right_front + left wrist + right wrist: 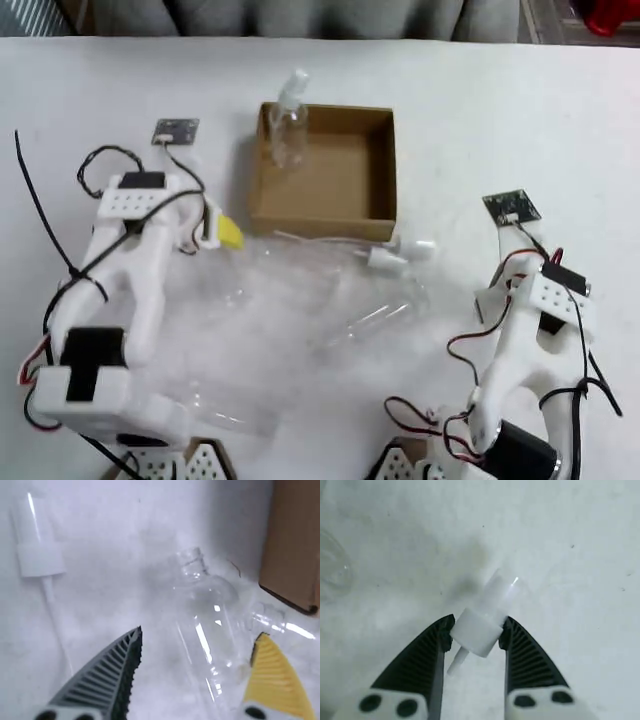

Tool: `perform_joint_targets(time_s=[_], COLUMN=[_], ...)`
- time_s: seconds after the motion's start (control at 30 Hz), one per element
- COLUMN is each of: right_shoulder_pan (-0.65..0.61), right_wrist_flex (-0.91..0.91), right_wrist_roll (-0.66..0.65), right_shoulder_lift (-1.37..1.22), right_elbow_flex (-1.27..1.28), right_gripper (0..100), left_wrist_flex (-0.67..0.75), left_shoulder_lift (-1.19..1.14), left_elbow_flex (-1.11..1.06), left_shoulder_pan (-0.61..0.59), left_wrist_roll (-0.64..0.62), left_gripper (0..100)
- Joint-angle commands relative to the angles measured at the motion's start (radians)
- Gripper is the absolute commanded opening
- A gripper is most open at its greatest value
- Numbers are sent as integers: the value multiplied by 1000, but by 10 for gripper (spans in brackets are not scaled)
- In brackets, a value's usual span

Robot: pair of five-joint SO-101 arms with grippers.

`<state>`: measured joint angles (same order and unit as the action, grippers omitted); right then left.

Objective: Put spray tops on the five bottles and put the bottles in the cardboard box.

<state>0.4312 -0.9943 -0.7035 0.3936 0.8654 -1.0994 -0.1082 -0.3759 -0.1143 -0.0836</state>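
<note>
Box, upper centre of the high view: held one capped bottle. Right gripper: jaws were clamped on a top. Left gripper: jaws stood wide astride a bare bottle lying mid-frame. Step: capping, it seemed. Next needed: left grasp, top lined up over it.

Premises: a robotics test bench in an indoor room. Evidence: the left arm and the right arm, both white with exposed wiring, stand on a plain white table. A bare circuit board lies near the left pincer, beyond it from the arm's base. Grey upholstery borders the table's far edge.
</note>
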Motion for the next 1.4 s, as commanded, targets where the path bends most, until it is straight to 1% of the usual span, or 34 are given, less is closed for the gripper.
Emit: perform_joint_targets(time_s=[0.0,0.17,0.33,0.57,0.73,0.87,1.07,1.2,1.3,1.37], right_shoulder_pan=[5,5,5,8,7,5,5,5,8,10], right_wrist_flex=[13,15,15,65,65,65,65,65,65,65], right_wrist_roll=[-11,-11,-11,-11,-11,-9,-11,-11,-11,-11], right_shoulder_lift=[1,-7,-7,-8,-8,-8,-8,-2,-1,-1], right_elbow_flex=[-48,-48,-48,-48,-46,-46,-48,-49,-49,-49], right_gripper=[16,16,16,18,18,18,18,18,20,51], left_wrist_flex=[-31,-64,-63,-71,-71,-61,-28,-26,-26,-26], left_shoulder_lift=[-38,-105,-143,-145,-148,-154,-156,-154,-147,-145], left_elbow_flex=[114,163,164,161,158,158,155,147,147,147], left_shoulder_pan=[-39,-28,-7,10,31,45,47,53,53,53], left_wrist_roll=[-81,-224,-293,-298,-299,-299,-296,-285,-198,-141], left_gripper=[328,328,328,328,320,224,168,79,69,69])
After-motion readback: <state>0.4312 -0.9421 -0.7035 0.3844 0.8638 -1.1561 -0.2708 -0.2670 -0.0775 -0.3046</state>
